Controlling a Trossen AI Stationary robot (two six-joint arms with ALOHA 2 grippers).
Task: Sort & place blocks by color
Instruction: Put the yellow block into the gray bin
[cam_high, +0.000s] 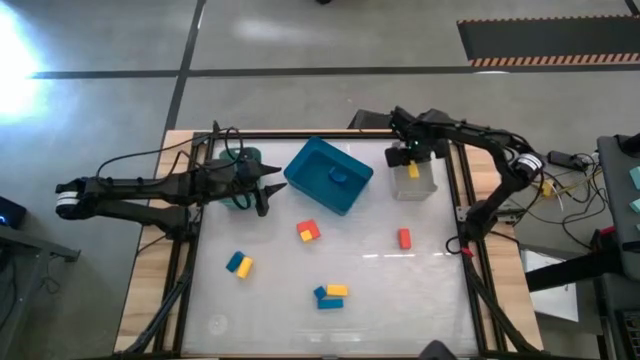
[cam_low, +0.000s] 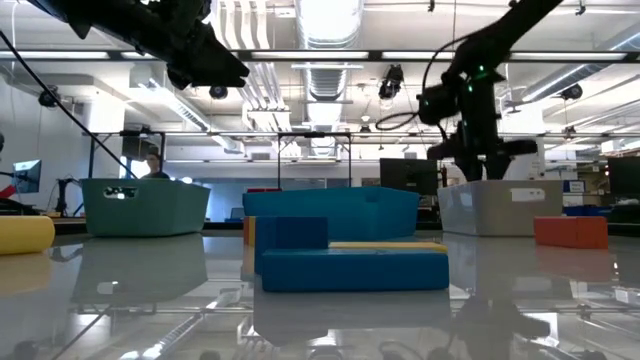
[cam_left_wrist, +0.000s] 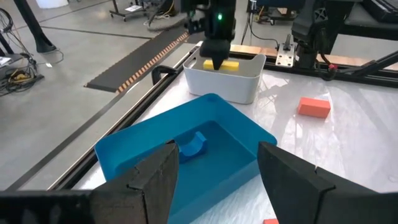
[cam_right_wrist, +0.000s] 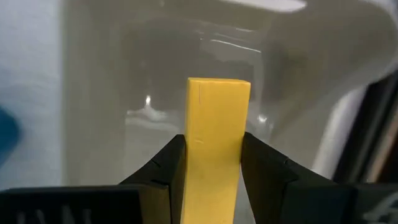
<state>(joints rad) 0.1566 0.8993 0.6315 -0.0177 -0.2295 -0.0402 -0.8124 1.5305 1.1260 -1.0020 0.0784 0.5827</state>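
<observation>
Right gripper (cam_right_wrist: 211, 168) clamped on a yellow bar (cam_right_wrist: 214, 143), long axis lying level, crosswise to the fingers, directly above the grey bin (cam_high: 418, 184), ready for release.

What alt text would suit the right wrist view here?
The right claw grips a long yellow rectangular block between its two dark fingers, holding it inside a pale grey plastic bin whose floor and walls fill the background.

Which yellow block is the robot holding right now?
The long yellow bar, pinched in the right gripper over the grey bin. The other yellow blocks lie loose on the table, each beside another block.
</observation>
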